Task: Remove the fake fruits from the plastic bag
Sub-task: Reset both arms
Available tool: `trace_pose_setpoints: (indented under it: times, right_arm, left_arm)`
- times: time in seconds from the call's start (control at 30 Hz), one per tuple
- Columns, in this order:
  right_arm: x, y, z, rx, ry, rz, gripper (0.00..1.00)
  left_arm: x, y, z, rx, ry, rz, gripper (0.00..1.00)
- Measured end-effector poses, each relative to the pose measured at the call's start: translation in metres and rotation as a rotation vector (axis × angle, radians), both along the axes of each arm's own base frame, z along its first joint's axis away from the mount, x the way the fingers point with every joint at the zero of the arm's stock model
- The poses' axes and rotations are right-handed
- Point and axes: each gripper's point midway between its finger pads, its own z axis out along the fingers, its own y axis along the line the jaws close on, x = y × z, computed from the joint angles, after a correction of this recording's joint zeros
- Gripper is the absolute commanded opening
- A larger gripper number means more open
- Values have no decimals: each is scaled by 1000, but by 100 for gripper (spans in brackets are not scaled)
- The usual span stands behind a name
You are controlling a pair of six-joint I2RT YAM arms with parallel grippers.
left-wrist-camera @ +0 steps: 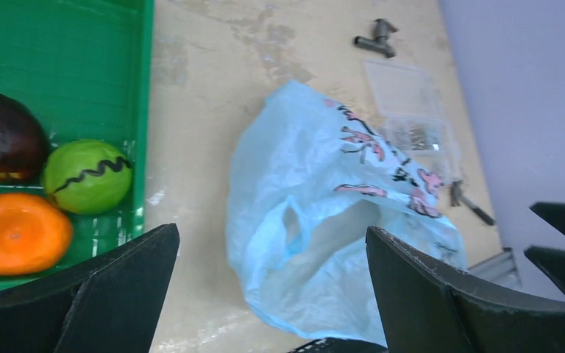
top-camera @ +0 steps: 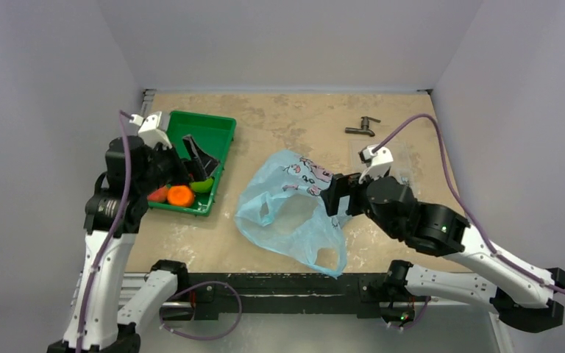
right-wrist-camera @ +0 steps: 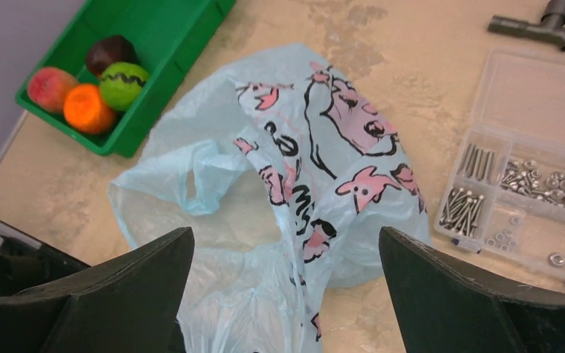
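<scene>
Plastic bag [top-camera: 290, 213]: slack on the bench [top-camera: 301, 118], near centre, mouth gaping, apparently emptied; right fingers [right-wrist-camera: 81, 294]: spread wide at its right edge, gripping nothing; left fingers [left-wrist-camera: 103, 294]: spread wide, empty, over green tray [top-camera: 217, 129]; fake fruits [right-wrist-camera: 88, 109]: all four huddled in the tray's near corner, evidently their drop-off; screw box [right-wrist-camera: 530, 95], tap fitting [top-camera: 361, 129]: farther back, uninvolved.
</scene>
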Motion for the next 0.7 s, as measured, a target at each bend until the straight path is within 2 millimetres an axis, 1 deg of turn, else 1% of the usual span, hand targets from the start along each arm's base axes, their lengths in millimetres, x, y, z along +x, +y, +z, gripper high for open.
trace_pose_setpoints:
  times: [0.07,0.13,0.17,0.27,0.4,0.5,0.6,0.7]
  right_arm:
    - [0,-8,24,24,-27,-22,99]
    - [0,-17,50,52,-60,-40,99]
    - [0,-23,67,73,-85,-51,99]
    - [-1,-37,105,135,-150,-82,99]
    - [-4,-61,139,200,-223,-124,99]
    - [-6,-74,153,235,-266,-151,99]
    - [-6,-81,158,263,-299,-170,99]
    - [-6,-84,157,277,-321,-170,99]
  left_arm:
    - [-20,-6,18,-61,-38,-21,98]
    - [-39,-8,37,-97,-89,-28,98]
    - [-47,-7,47,-106,-126,-27,98]
    - [-72,-1,76,-125,-245,-10,98]
    - [-102,6,110,-144,-399,12,98]
    - [-112,8,120,-151,-439,14,98]
    - [-113,8,117,-150,-424,17,97]
    - [-113,9,113,-158,-401,27,97]
